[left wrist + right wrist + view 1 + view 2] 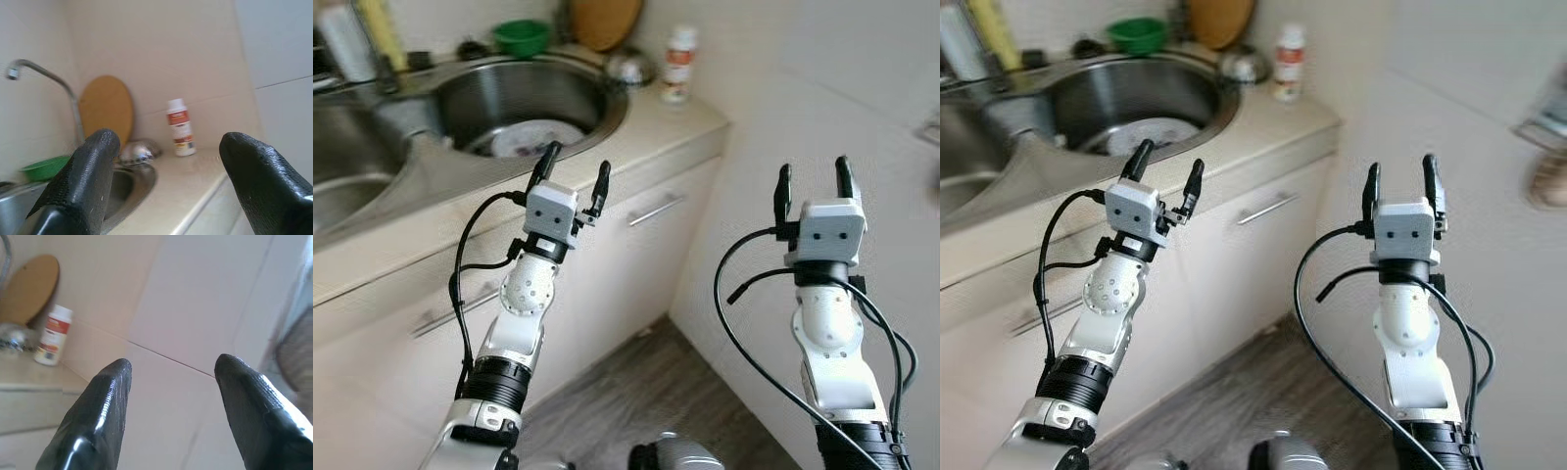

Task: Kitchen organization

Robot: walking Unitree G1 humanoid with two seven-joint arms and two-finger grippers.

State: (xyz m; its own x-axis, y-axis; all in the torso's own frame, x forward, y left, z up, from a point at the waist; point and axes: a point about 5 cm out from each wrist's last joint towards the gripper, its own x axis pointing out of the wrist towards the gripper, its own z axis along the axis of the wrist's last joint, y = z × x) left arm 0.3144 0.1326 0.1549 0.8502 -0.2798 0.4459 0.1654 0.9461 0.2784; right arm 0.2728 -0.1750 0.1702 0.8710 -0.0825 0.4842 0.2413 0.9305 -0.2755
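Note:
A round steel sink (pixel 597 117) is set in the beige counter (pixel 675 127) ahead on the left, with a white plate (pixel 533 137) lying in it. A white bottle (pixel 678 65) with a red label stands at the counter's far right corner, beside a shiny metal lid (pixel 631 67). A round wooden board (pixel 604 20) leans on the back wall, and a green bowl (pixel 522 36) sits behind the sink. My left gripper (pixel 576 174) is open and empty, raised in front of the counter edge. My right gripper (pixel 814 188) is open and empty before the white wall.
Two cupboard doors with metal bar handles (pixel 656 209) run under the counter. A tiled white wall (pixel 862 147) closes the right side. Grey wood floor (pixel 636 392) lies below between the cupboards and wall. A curved tap (pixel 44 78) rises over the sink.

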